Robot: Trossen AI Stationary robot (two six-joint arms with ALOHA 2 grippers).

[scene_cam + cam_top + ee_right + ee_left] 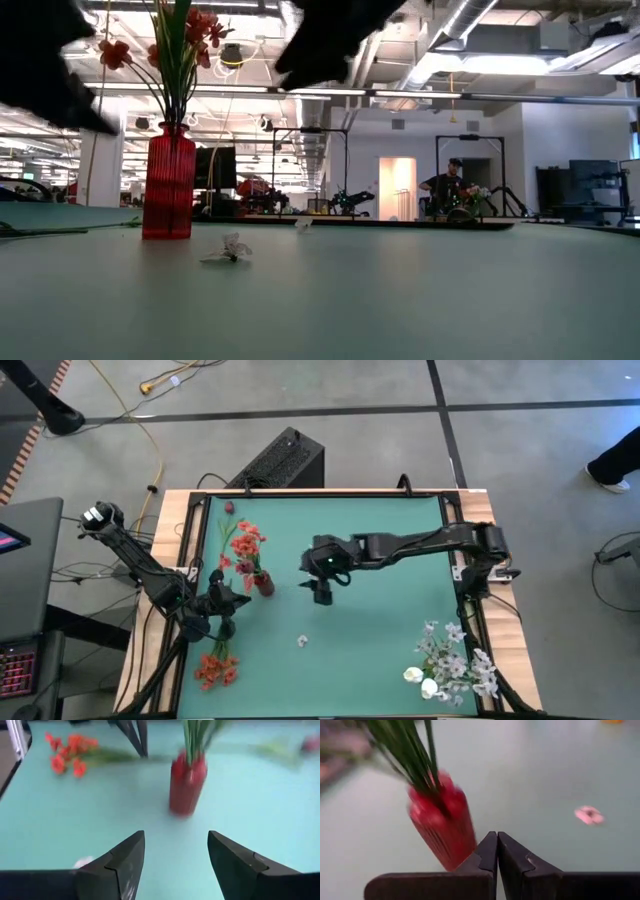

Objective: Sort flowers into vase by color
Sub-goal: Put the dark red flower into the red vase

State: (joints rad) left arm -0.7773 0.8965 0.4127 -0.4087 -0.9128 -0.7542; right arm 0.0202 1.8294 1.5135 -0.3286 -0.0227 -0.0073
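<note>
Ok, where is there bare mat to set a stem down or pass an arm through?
Bare mat runs along the far edge and across the near middle, between the fallen white blossom and the white flowers. It is crowded around the red vase, with the left gripper, shut, beside it and the right gripper, open, just clear of it. Orange-red flowers fill the near-left corner.

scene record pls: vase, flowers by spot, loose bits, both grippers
vase: red vase, upright, left of mat centre, holds orange-red flowers
loose orange-red: orange-red cluster lying at near-left of the green mat
white: white flowers lying at near-right corner
stray: small white blossom alone on the mat
left gripper: shut, empty, beside the vase
right gripper: open, empty, above the mat, facing the vase
</note>
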